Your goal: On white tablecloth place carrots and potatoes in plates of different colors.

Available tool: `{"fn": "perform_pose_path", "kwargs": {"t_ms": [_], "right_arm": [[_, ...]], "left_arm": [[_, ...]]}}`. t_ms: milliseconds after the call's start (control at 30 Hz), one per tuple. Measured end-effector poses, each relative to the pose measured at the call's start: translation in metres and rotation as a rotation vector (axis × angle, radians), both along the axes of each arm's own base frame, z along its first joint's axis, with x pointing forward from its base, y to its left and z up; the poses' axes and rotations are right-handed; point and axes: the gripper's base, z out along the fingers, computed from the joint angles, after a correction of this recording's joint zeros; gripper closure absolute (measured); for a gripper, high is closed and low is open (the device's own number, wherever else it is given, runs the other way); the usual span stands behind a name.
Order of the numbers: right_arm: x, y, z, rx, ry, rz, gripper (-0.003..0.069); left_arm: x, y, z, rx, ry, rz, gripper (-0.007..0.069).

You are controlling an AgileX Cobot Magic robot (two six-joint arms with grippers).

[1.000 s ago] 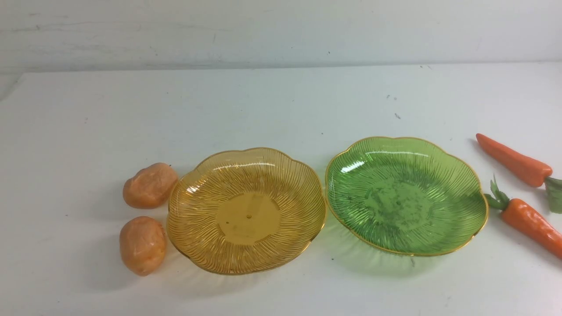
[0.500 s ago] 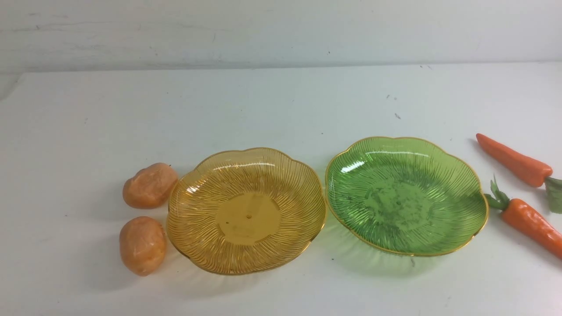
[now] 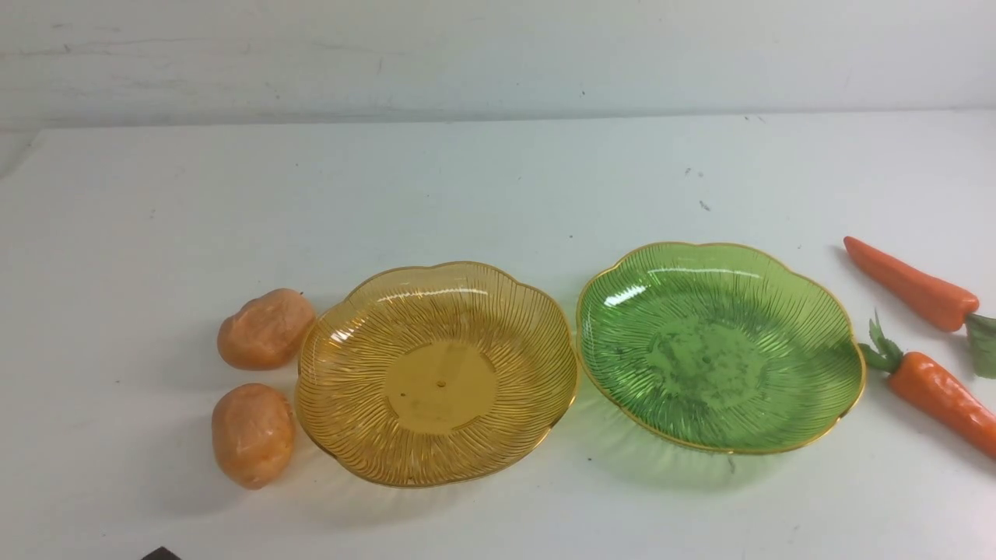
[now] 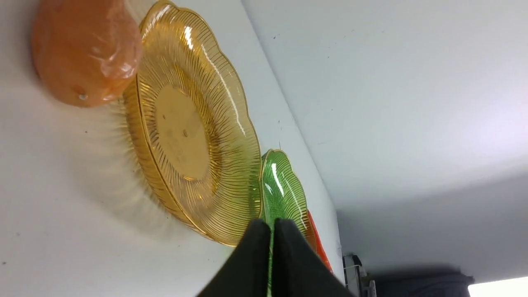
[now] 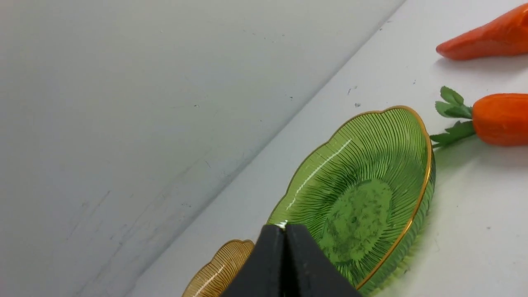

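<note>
**Vegetables flank two plates**

On the white tablecloth (image 3: pixel 498 187), the far potato (image 3: pixel 266 329) and near potato (image 3: pixel 253 435) lie just left of the amber plate (image 3: pixel 436 373). The far carrot (image 3: pixel 910 284) and near carrot (image 3: pixel 941 393) lie right of the green plate (image 3: pixel 720 346). The left tool (image 4: pixel 271 226) and right tool (image 5: pixel 284 231) each have their fingers pressed together.

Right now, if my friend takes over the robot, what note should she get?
Left gripper: shut, holding nothing, low beside the amber plate.
Right gripper: shut, holding nothing, by the green plate.
Things: both plates are empty, side by side on the white tablecloth. The far potato and near potato lie left of the amber plate. The far carrot and near carrot lie right of the green plate.
Done: nothing placed yet.
Left: potatoes into one plate, carrots into the other.
</note>
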Motion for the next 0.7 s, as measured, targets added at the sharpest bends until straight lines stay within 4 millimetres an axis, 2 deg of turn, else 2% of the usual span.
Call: {"fn": "perform_pose_path", "kwargs": {"t_ms": [33,100,167,267,367,400,467,600,700], "right_arm": [[-0.002,0.001,0.011,-0.072,-0.032,0.012,0.0674],[-0.012,0.000,0.055,-0.236,-0.170,0.005,0.0674],[-0.022,0.000,0.104,-0.391,-0.256,-0.003,0.0673],[-0.013,0.002,0.133,-0.518,-0.126,0.053,0.0673],[0.009,0.004,0.130,-0.589,0.165,0.143,0.0673],[0.016,0.004,0.124,-0.601,0.273,0.175,0.0673],[0.029,0.003,0.111,-0.613,0.459,0.213,0.0672],[0.051,0.000,0.087,-0.616,0.749,0.234,0.0669],[0.069,-0.004,0.077,-0.652,0.863,0.223,0.0668]], "left_arm": [[0.000,0.000,0.001,0.002,-0.004,-0.003,0.0627],[-0.003,-0.002,0.015,0.039,-0.051,-0.031,0.0627],[-0.009,-0.003,0.047,0.117,-0.160,-0.054,0.0627],[-0.010,-0.005,0.077,0.267,-0.202,-0.090,0.0627],[-0.002,-0.007,0.086,0.383,-0.136,-0.143,0.0627],[0.002,-0.009,0.086,0.419,-0.085,-0.177,0.0627],[0.016,-0.012,0.077,0.516,0.089,-0.278,0.0627],[0.028,-0.013,0.059,0.627,0.310,-0.408,0.0627],[0.038,-0.014,0.050,0.677,0.425,-0.478,0.0627]]}}
